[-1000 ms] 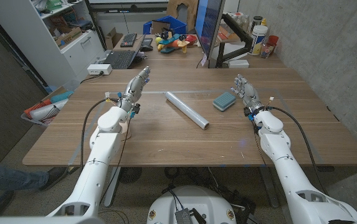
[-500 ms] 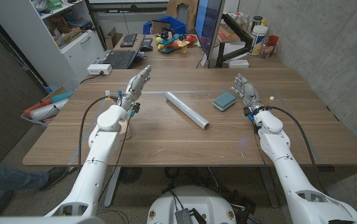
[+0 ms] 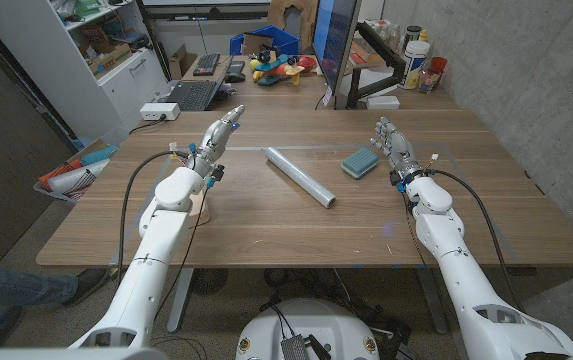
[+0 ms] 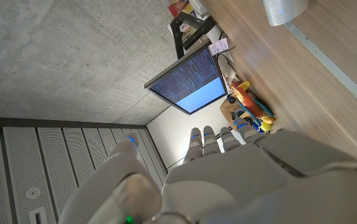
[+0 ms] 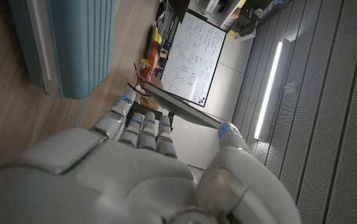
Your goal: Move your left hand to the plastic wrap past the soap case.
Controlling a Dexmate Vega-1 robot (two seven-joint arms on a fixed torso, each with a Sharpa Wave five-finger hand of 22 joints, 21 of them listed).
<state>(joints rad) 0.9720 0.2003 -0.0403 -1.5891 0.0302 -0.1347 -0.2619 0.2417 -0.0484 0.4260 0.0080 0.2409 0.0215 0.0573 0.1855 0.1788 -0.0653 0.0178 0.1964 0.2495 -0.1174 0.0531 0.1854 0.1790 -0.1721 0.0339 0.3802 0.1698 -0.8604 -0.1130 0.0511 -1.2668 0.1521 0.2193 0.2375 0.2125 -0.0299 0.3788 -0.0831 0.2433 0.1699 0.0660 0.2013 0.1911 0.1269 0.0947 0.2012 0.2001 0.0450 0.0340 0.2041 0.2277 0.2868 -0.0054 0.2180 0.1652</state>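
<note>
Starting the reach, your left hand (image 3: 217,137) holds nothing, fingers straight and apart, so swing it across the desk (image 3: 266,215) to the plastic wrap (image 3: 300,176).

A concrete wall (image 3: 526,70) flanks the wooden table (image 3: 296,215) and white shelving (image 3: 101,50).

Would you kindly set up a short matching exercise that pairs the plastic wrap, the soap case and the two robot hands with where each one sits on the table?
Things:
1. plastic wrap
2. soap case
3. left hand
4. right hand

Places:
A. right of the soap case, fingers apart
B. mid-table, lying diagonally
C. between the wrap and the right hand
D. left of the wrap, holding nothing

Pairs: 1-B, 2-C, 3-D, 4-A
</note>
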